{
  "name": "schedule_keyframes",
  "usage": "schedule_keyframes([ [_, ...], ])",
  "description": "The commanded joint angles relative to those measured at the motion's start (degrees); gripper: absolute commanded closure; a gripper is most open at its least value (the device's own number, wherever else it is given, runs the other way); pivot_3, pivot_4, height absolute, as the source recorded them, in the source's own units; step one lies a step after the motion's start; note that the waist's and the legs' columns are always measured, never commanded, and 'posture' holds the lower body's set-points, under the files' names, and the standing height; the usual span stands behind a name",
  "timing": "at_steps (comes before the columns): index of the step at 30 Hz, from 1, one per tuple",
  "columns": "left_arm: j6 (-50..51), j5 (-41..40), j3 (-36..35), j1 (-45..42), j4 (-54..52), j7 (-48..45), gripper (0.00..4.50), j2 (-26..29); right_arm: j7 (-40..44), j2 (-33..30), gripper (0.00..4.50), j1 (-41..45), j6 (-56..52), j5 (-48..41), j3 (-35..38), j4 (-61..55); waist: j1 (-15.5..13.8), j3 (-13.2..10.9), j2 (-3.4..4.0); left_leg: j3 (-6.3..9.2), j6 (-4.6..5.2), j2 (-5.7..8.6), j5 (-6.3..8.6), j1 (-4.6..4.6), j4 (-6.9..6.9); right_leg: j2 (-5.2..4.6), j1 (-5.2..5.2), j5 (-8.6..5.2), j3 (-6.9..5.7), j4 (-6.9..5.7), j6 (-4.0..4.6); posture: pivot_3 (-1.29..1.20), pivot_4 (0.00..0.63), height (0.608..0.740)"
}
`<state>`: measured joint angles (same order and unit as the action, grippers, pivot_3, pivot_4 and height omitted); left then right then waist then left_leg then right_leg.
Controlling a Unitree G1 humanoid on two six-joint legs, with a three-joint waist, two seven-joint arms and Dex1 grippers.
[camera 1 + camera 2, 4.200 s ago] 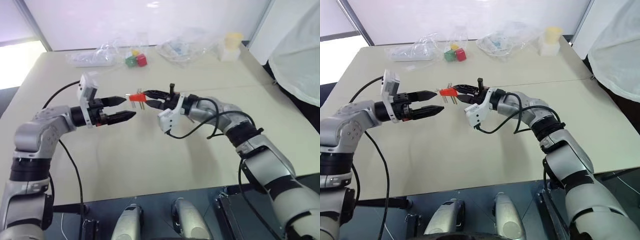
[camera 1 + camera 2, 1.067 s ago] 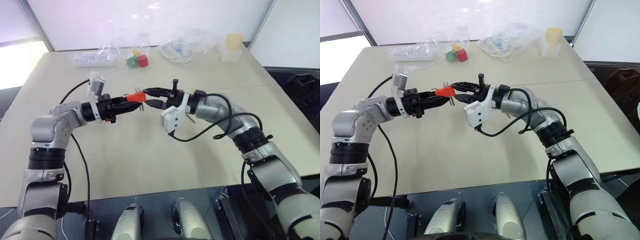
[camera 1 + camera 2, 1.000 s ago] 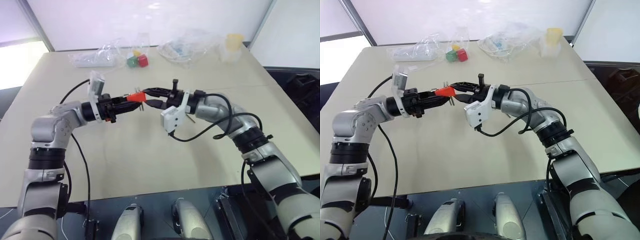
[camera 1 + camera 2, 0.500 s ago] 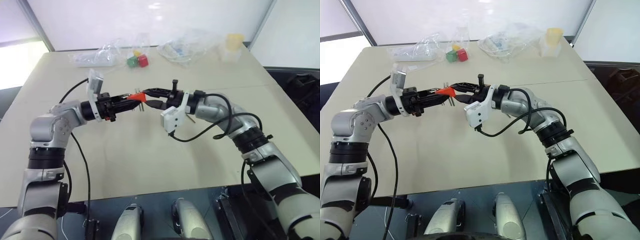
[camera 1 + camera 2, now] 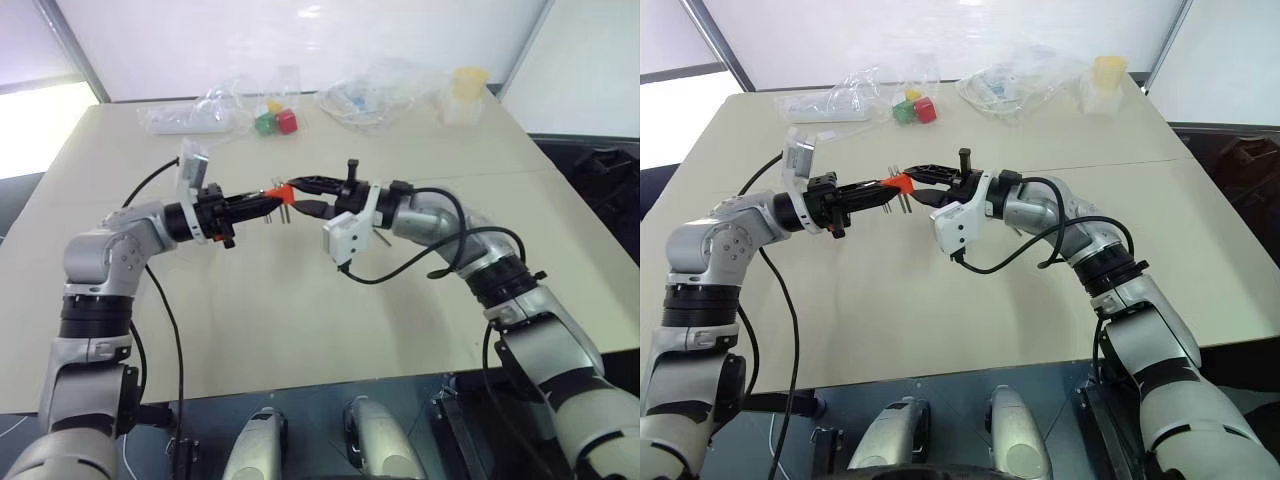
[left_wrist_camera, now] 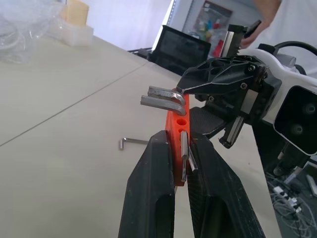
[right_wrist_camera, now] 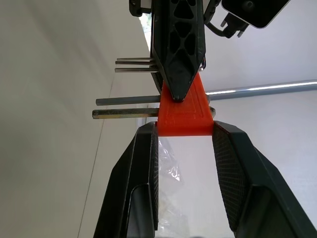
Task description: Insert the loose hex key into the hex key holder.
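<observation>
You see both arms reaching level toward each other above the tabletop's middle; the left gripper (image 6: 179, 163) and right gripper (image 7: 184, 141) both pinch the hex key holder (image 7: 184, 111). The loose hex key (image 6: 132, 142) lies on the tabletop.

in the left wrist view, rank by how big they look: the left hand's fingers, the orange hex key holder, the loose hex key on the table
1. Left hand's fingers, though nearness to the camera inflates them
2. Hex key holder
3. Loose hex key, small and farther off
</observation>
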<state>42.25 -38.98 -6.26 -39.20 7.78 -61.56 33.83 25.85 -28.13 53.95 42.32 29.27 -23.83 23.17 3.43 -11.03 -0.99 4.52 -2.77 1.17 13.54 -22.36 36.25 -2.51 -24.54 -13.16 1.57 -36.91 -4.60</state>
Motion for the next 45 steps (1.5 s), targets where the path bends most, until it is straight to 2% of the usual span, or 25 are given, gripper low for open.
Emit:
schedule_keyframes([
  [1, -0.59, -0.82, -2.22, -1.11, -1.17, 0.82, 4.46, 0.31, 0.63, 0.38, 3.5, -0.18, 0.0, -1.34, 0.87, -2.77, -0.01, 0.0, 0.0, 0.0, 0.0, 0.0, 0.0, 0.0, 0.0, 0.0, 0.0, 0.0, 0.0, 0.0, 0.0, 0.0, 0.15, 0.74],
  [4, -0.74, -0.69, -2.12, -1.1, -1.18, 0.8, 4.46, 0.33, 2.26, 0.53, 3.5, -0.37, -0.9, -2.88, 0.75, -2.82, -0.03, 0.0, 0.0, 0.0, 0.0, 0.0, 0.0, 0.0, 0.0, 0.0, 0.0, 0.0, 0.0, 0.0, 0.0, 0.0, 0.15, 0.74],
  [5, -0.81, -0.61, -2.07, -1.06, -1.18, 0.78, 4.5, 0.34, 2.68, 0.53, 2.45, -0.4, -0.94, -3.28, 0.72, -2.9, -0.04, 0.0, 0.0, 0.0, 0.0, 0.0, 0.0, 0.0, 0.0, 0.0, 0.0, 0.0, 0.0, 0.0, 0.0, 0.0, 0.15, 0.74],
  [9, -1.01, -0.5, -1.95, -0.7, -1.38, 0.71, 4.5, 0.55, 3.45, 0.54, 0.4, -0.57, -1.64, -3.3, 0.93, -3.27, -0.08, 0.0, 0.0, 0.0, 0.0, 0.0, 0.0, 0.0, 0.0, 0.0, 0.0, 0.0, 0.0, 0.0, 0.0, 0.0, 0.15, 0.74],
  [10, -1.05, -0.49, -1.94, -0.56, -1.46, 0.68, 4.5, 0.6, 3.96, 0.44, 0.06, -0.64, -1.77, -3.34, 0.85, -3.27, -0.09, 0.0, 0.0, 0.0, 0.0, 0.0, 0.0, 0.0, 0.0, 0.0, 0.0, 0.0, 0.0, 0.0, 0.0, 0.0, 0.15, 0.74],
  [12, -1.28, -0.34, -1.94, -0.26, -1.66, 0.6, 4.5, 0.82, 5.99, -0.14, 0.06, -1.04, -2.18, -3.83, 0.41, -3.42, -0.11, 0.0, 0.0, 0.0, 0.0, 0.0, 0.0, 0.01, 0.0, 0.0, 0.0, 0.0, 0.0, 0.0, 0.0, 0.0, 0.15, 0.74],
  [15, -2.59, 0.63, -1.65, 0.34, -2.46, 0.05, 4.5, 1.72, 10.6, 0.27, 0.06, -2.68, -9.44, -7.78, 1.77, -4.43, -0.11, 0.0, 0.0, 0.0, 0.0, 0.0, 0.0, 0.01, -0.01, 0.0, 0.0, 0.0, 0.0, 0.0, 0.0, 0.0, 0.15, 0.74],
  [18, -5.02, 2.35, -0.95, 1.56, -4.4, -0.72, 4.5, 3.04, 16.12, 2.77, 0.06, -3.12, -27.63, -16.56, 6.39, -5.44, -0.13, 0.0, 0.0, 0.01, 0.0, -0.01, 0.0, 0.01, 0.0, 0.0, 0.0, 0.0, 0.0, -0.01, 0.0, 0.0, 0.15, 0.74],
  [21, -8.58, 4.98, 0.25, 3.09, -6.64, -1.93, 4.5, 4.95, 20.59, 3.71, 0.06, -0.11, -44.07, -20.92, 9.58, -4.24, -0.36, 0.0, 0.01, 0.03, 0.0, -0.03, 0.0, 0.01, 0.03, -0.02, 0.0, 0.0, 0.0, -0.07, 0.01, 0.0, 0.15, 0.74],
  [25, -11.71, 6.93, 0.9, 4.98, -9.03, -3.19, 4.5, 7.03, 23.03, 3.13, 0.06, 5.45, -55.93, -20.73, 10.31, 1.01, -0.82, -0.01, 0.02, 0.01, 0.0, -0.02, 0.0, 0.01, 0.01, -0.02, -0.03, -0.01, 0.0, -0.06, 0.02, 0.0, 0.15, 0.74],
  [27, -11.52, 6.53, 0.5, 5.31, -9.76, -2.98, 4.5, 7.23, 27.12, 2.68, 0.06, 7.77, -61.34, -20.95, 9.15, 3.94, -0.9, -0.01, 0.02, 0.01, 0.0, -0.02, 0.0, 0.01, -0.01, -0.02, -0.04, -0.02, -0.01, -0.06, 0.04, 0.0, 0.15, 0.74],
  [36, -11.79, 6.52, 0.49, 7.9, -13.06, -0.85, 4.5, 6.16, 40.18, 1.4, 0.06, 16.17, -63.2, -19.31, 5.18, 26.46, -0.87, -0.01, 0.02, -0.05, 0.01, 0.01, 0.0, -0.03, -0.02, -0.06, -0.04, -0.02, -0.03, 0.02, 0.02, 0.0, 0.15, 0.74],
  [45, -11.93, 6.61, 0.45, 9.38, -14.31, 0.59, 4.5, 5.8, 37.44, 5.1, 0.06, 22.55, -64.48, -17.63, 6.23, 44.16, -0.07, -0.02, 0.03, -0.04, 0.01, 0.0, 0.0, -0.01, -0.05, -0.02, -0.1, -0.02, -0.02, -0.06, 0.02, 0.0, 0.15, 0.74],
])
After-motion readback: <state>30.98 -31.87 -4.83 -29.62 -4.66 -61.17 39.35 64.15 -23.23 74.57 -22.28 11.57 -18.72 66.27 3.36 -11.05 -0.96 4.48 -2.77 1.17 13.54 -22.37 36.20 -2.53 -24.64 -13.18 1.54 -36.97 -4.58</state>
